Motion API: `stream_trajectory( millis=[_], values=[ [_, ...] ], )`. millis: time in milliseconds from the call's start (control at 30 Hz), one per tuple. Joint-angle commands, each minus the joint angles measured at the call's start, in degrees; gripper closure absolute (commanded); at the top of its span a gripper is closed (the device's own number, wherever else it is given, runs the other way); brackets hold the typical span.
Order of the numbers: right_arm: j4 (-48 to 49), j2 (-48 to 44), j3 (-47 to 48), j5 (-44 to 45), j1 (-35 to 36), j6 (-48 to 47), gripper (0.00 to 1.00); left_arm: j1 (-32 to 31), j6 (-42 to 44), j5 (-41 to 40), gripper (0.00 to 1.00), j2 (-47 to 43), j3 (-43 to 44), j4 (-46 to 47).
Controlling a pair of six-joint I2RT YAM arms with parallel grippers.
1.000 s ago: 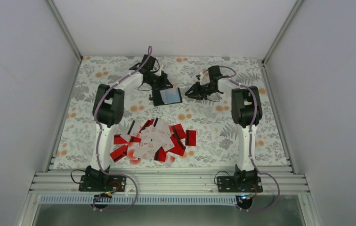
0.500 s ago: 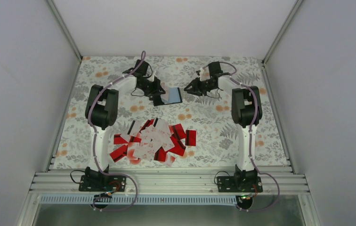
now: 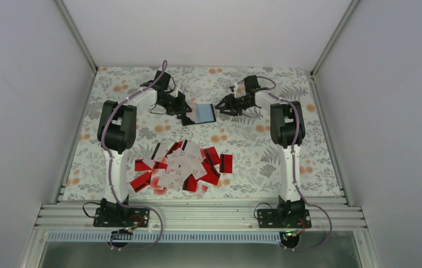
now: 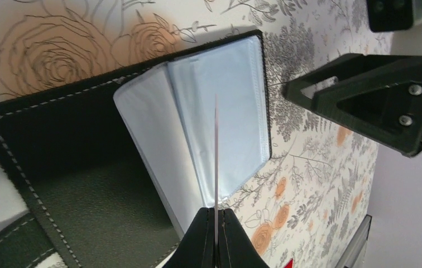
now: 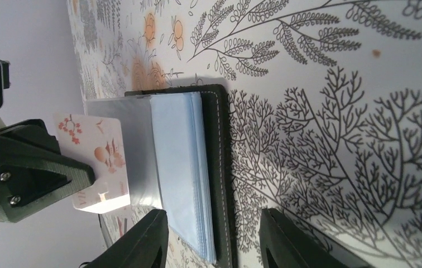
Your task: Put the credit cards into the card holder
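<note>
The left end effector (image 4: pixel 215 234) is clamped on one pale card (image 5: pixel 94 162) with red marks. It holds the card edge-on over the open card holder (image 3: pixel 205 113), whose clear sleeves fan up just ahead of its fingertips. Whether the card's leading edge already touches a sleeve cannot be told.

Over the last second the right end effector (image 5: pixel 214 240) has slid in toward the holder and its jaws have widened. They now stand apart with nothing gripped, and the holder's near end shows between them. In the same second the left arm has swung its elbow outward while keeping the card over the sleeves.

The holder lies on the floral surface (image 3: pixel 242 145) between the two end effectors, close to both. The remaining credit cards (image 3: pixel 181 167) lie heaped well behind both end effectors, toward the arm bases.

The right side appears to be readying to steady the holder for insertion. Almost the whole task seems to remain.
</note>
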Motion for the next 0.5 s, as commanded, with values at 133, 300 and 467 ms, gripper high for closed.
stream_trajectory(
  millis=[133,300,467],
  values=[
    [-0.3,2.1,3.4,-1.9,0.8,-0.2,0.56,0.2,2.0,5.6,0.98,1.5,-0.1,-0.2],
    [-0.7,3.4,4.6,-2.1,1.2,0.0,0.56,0.2,2.3,5.5,0.98,2.8,0.9,-1.4],
    [-1.0,4.0,5.8,-1.9,1.5,0.1,0.56,0.2,2.1,4.2,0.98,3.1,1.5,-2.5]
  ],
)
